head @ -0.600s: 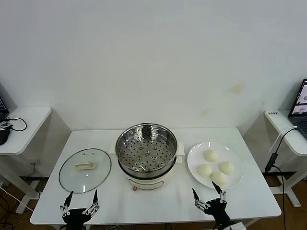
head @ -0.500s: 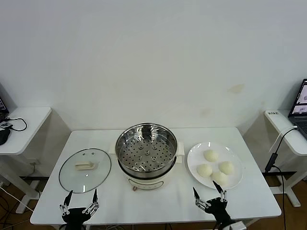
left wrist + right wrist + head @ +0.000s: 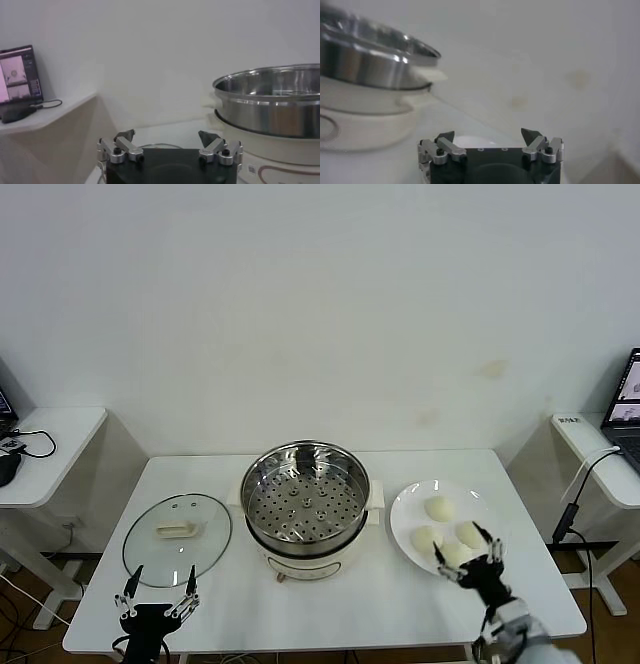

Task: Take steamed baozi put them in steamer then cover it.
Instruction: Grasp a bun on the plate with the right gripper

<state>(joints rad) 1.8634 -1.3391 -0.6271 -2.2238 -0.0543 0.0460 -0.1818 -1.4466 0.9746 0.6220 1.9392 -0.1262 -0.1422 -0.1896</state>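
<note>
The steel steamer (image 3: 305,509) stands mid-table with its perforated tray bare; it also shows in the left wrist view (image 3: 270,107) and the right wrist view (image 3: 365,55). The glass cover (image 3: 177,537) lies flat to its left. Several cream-white baozi (image 3: 438,507) sit on a white plate (image 3: 405,509) to its right. My right gripper (image 3: 464,546) is open over the plate's front part, above the nearest bun, which it partly hides. A pale bun (image 3: 470,142) shows just ahead of its jaws (image 3: 487,134). My left gripper (image 3: 165,576) is open and empty at the front edge, before the cover; the left wrist view shows it too (image 3: 166,136).
White side tables stand at both sides, the left one with a laptop (image 3: 20,75), the right one with a laptop (image 3: 625,399) and a hanging cable (image 3: 575,504). A white wall runs behind the table. The table's front edge lies just under my left gripper.
My right gripper has moved forward and to the right, from the table's front edge to over the front of the plate. My left gripper has risen a little.
</note>
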